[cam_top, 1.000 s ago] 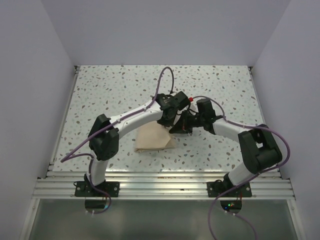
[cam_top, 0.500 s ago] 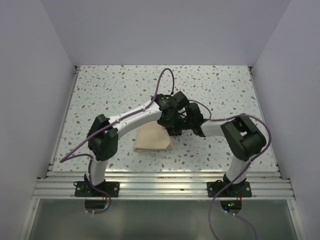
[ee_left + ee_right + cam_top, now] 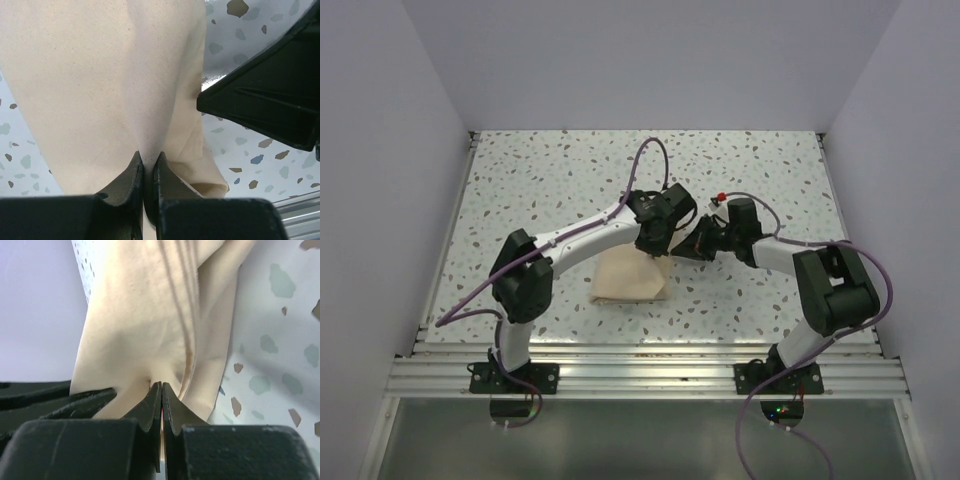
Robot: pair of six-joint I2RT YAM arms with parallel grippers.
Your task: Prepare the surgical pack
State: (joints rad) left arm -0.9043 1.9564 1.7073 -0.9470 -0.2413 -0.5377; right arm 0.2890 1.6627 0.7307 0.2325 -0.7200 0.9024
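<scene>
left wrist shows left hand (image 3: 147,161) clamped on the surgical pack (image 3: 90,75) fold, right hand (image 3: 161,388) shut, empty, beside it.

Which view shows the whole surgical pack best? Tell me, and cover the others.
Top external: the surgical pack lies as a tan parcel, its outline mostly visible beneath the arms. Each wrist view shows only close-up folds of its cloth, pinched between shut jaws only in the left one.

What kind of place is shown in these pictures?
Probably a robot test cell, not a clinic: a speckled tabletop boxed in by plain pale walls, with an aluminium rail at the near edge carrying the left arm and right arm.
</scene>
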